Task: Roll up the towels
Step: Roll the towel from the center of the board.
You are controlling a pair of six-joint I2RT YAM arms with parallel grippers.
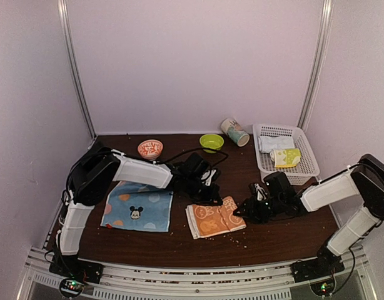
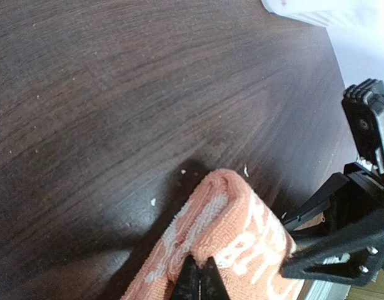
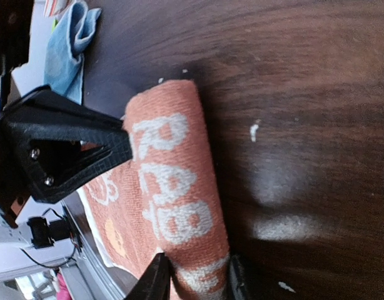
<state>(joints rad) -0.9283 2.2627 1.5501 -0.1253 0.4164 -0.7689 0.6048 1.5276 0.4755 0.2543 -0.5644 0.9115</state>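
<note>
The orange towel [image 1: 212, 220] with white bunny faces lies at the table's middle, its right edge turned up into a short roll [image 1: 230, 208]. My left gripper [image 1: 212, 195] is shut on the roll's far end, pinching the folded cloth [image 2: 229, 219] between its jaws [image 2: 201, 275]. At the roll's near end my right gripper [image 1: 243, 211] is closing on the orange roll [image 3: 176, 187], one finger [image 3: 156, 276] against each side. The light blue towel [image 1: 137, 206] with the Mickey head lies flat to the left, under the left arm, and shows crumpled in the right wrist view [image 3: 67, 44].
A white basket [image 1: 304, 174] at the back right holds a pale roll [image 1: 273, 142] and a yellow-green roll [image 1: 286, 157]. Along the back stand a green bowl [image 1: 211, 142], a red patterned bowl [image 1: 150, 148] and a tipped paper cup [image 1: 234, 132]. Crumbs dot the wood.
</note>
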